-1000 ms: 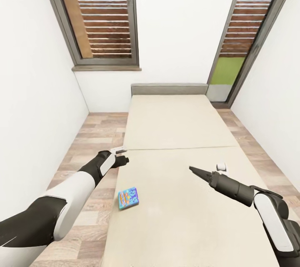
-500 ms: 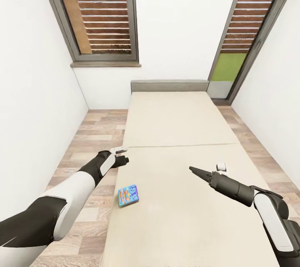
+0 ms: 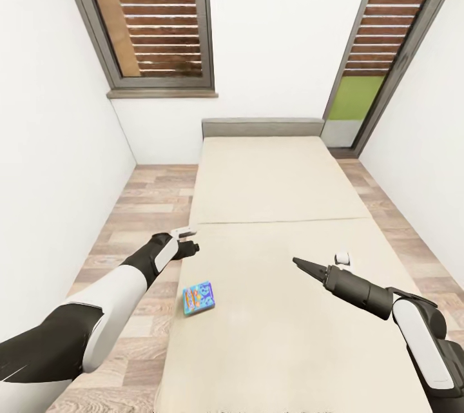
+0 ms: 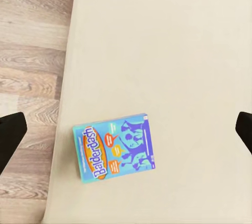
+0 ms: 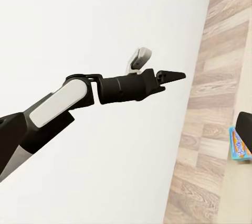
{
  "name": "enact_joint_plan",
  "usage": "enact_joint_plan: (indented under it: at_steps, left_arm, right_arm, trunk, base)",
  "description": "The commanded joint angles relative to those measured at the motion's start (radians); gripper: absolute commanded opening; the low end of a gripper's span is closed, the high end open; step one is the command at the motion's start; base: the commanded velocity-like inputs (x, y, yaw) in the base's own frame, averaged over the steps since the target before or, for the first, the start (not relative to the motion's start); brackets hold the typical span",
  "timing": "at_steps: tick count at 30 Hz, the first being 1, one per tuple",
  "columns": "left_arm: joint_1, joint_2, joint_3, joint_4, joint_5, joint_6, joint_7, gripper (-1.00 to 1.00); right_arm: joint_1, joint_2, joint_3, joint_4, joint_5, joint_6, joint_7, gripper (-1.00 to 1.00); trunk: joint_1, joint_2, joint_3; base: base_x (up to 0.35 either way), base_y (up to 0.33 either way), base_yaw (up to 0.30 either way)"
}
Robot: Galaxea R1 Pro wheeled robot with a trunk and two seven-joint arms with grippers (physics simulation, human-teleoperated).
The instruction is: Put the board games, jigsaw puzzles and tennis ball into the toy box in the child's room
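A small blue board game (image 3: 198, 297) lies flat on the beige bed (image 3: 277, 200), close to its left edge. My left gripper (image 3: 192, 247) hovers above that edge, a little beyond the box, and is open. In the left wrist view its dark fingers (image 4: 10, 135) stand far apart at the picture's sides, with the blue box (image 4: 114, 148) on the mattress below them. My right gripper (image 3: 298, 263) hangs open over the middle of the bed, holding nothing. The right wrist view looks across at my left gripper (image 5: 176, 73), and a corner of the blue box (image 5: 239, 145) shows.
The bed has a grey headboard (image 3: 263, 127) against the white far wall. Wood-plank floor (image 3: 138, 220) runs along both sides of the bed. Tall grey-framed windows (image 3: 158, 20) stand at the back left and back right. A white wall is close on the left.
The whole picture has shifted a little, so the camera has moved nearer to the bed. Both arms keep their pose and the blue box lies where it was.
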Motion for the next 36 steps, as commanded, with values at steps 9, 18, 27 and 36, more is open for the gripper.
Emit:
enact_joint_plan:
  at_steps: [9,18,27,36]
  left_arm:
    - [-0.001,-0.001,-0.004,-0.004,0.011,0.008,0.009,1.0]
    - [-0.01,0.0,-0.002,-0.009,0.012,0.036,0.008,1.0]
    - [-0.065,0.001,-0.001,-0.009,0.015,0.098,0.009,1.0]
    - [-0.108,0.001,0.001,-0.009,0.02,0.128,0.009,1.0]
  right_arm:
    - [-0.001,-0.001,-0.002,0.003,0.0,0.004,0.003,1.0]
    - [-0.001,-0.002,-0.002,0.003,0.001,0.003,0.003,1.0]
    - [-0.001,-0.002,-0.002,0.004,0.001,0.003,0.003,1.0]
    - [-0.001,-0.002,-0.003,0.005,0.0,0.003,0.003,1.0]
  trunk:
    - [0.0,-0.002,-0.017]
    - [0.0,-0.002,-0.031]
    - [0.0,-0.002,-0.046]
    - [0.0,-0.002,-0.061]
  base:
    - [0.0,0.0,0.0]
    - [0.0,0.0,0.0]
    - [0.0,0.0,0.0]
    - [0.0,0.0,0.0]
